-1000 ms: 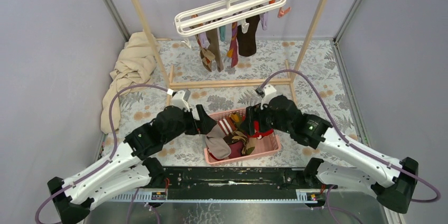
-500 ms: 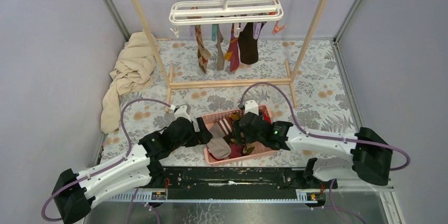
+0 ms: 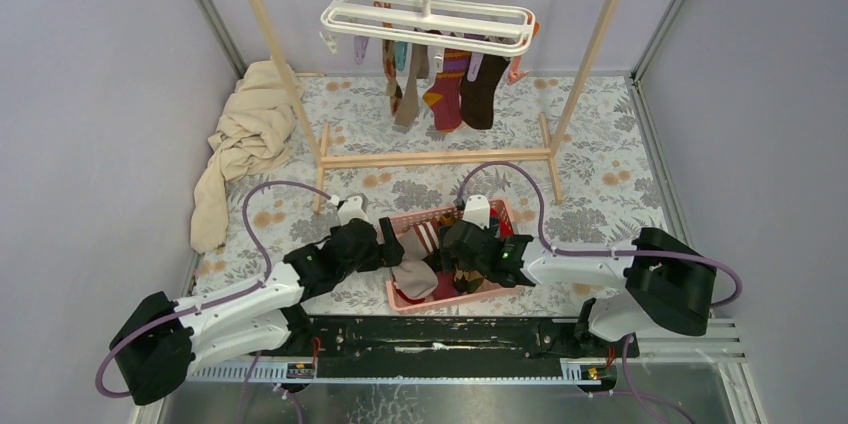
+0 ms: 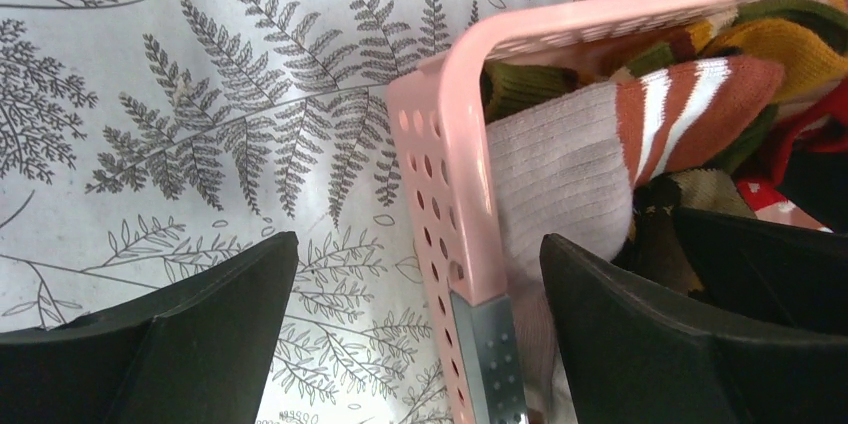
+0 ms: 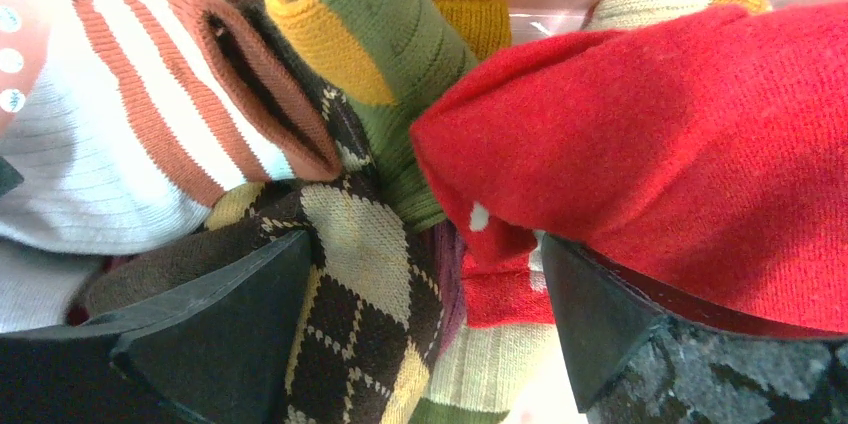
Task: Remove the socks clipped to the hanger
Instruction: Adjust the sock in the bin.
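The white hanger hangs by its hook from the rail at the back. Several socks are still clipped under it, among them a magenta-patterned, a dark brown and a tan one. My right gripper is open, low inside the pink basket. It sits over loose socks: a red one resting against its right finger, a brown argyle one and a striped one. My left gripper is open and straddles the basket's left wall.
The tall wooden rail frame stands across the back half of the floral table. A beige cloth is heaped at the back left. Grey walls close in both sides.
My right gripper moved down into the basket and its jaws widened over the socks. The hanger swung from tilted to nearly level. My left arm moved down to the basket's left wall.
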Available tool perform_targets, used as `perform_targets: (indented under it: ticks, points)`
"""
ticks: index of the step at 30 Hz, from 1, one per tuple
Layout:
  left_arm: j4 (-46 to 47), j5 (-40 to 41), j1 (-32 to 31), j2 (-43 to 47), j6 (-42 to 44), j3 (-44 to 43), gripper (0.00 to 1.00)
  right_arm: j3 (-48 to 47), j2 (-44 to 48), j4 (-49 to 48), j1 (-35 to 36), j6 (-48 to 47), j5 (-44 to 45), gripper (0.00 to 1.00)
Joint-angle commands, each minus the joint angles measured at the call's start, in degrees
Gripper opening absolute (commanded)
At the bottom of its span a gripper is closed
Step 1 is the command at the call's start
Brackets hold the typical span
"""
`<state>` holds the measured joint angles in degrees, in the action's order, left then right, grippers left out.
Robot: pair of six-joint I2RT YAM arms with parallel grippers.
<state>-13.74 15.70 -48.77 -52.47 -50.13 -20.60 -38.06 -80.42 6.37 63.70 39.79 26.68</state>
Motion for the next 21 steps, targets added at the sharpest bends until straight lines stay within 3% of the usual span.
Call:
perform_targets:
  ticks: [1,14,21]
  points:
    - [5.65,3.21,1.02,-2.02,2.22,-2.52,0.98,-0.39,-2.76,-3.45,0.28,4.06,3.62,0.93]
    - [2.42,5.42,3.6,-3.48,3.73,-8.8,0.98,-0.13,-2.27,-8.1,-0.24,3.44,0.56,0.96]
    - [-10.84,4.77,3.6,2.76,2.7,-16.41,0.98,3.21,12.53,-8.6,-0.24,-3.54,-10.5,0.99]
